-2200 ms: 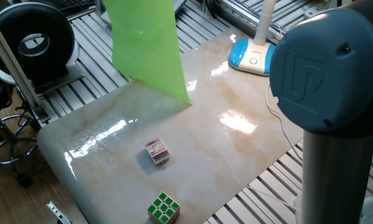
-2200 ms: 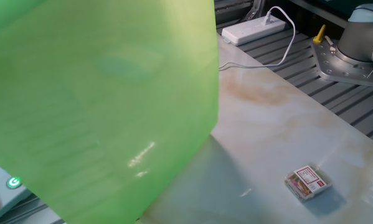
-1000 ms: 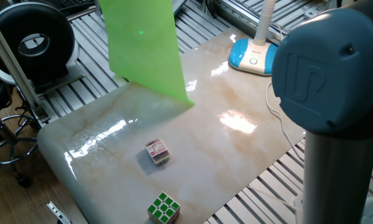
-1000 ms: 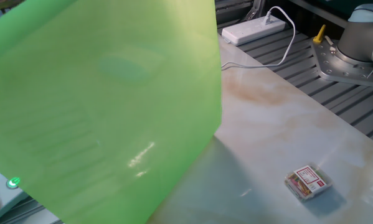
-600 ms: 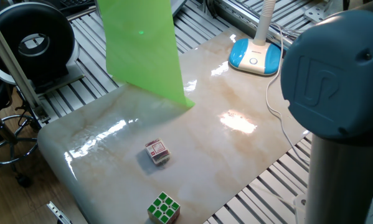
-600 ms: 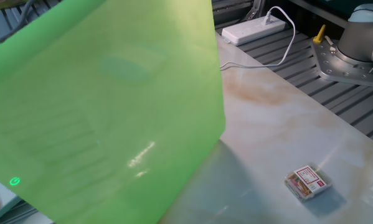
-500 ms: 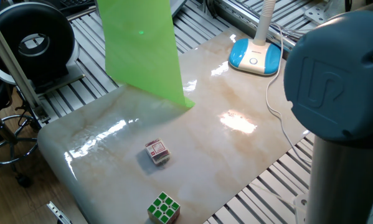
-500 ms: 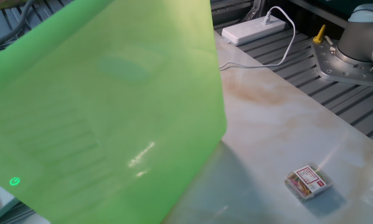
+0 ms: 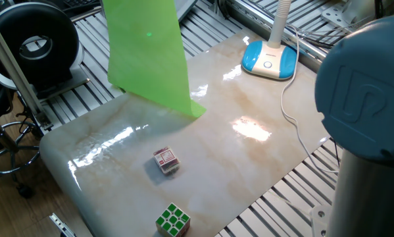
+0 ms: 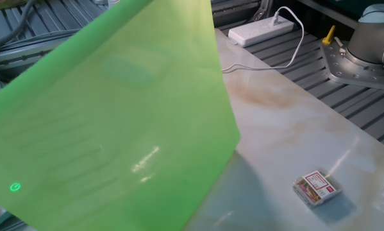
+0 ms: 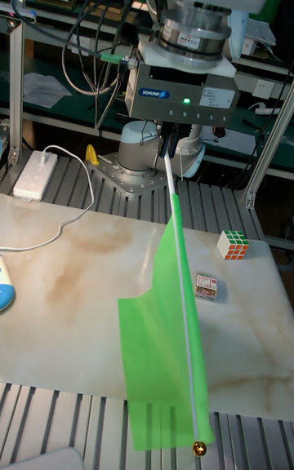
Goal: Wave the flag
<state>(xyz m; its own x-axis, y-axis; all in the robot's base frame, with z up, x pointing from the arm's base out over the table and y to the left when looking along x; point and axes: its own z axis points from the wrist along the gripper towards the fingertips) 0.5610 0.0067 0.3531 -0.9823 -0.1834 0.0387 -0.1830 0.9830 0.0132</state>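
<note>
Mid-wave, I judge: fingers (image 11: pixel 167 146) closed on the stick of the flag (image 11: pixel 159 339), cloth hanging above the counter (image 11: pixel 73 307). Next I would swing it back the other way.

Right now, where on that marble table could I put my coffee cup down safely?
The bare middle of the marble tabletop, between the blue-and-white lamp base and the small box and puzzle cube, is free. Avoid the side under the lime-green cloth flag hanging from the claw.
</note>
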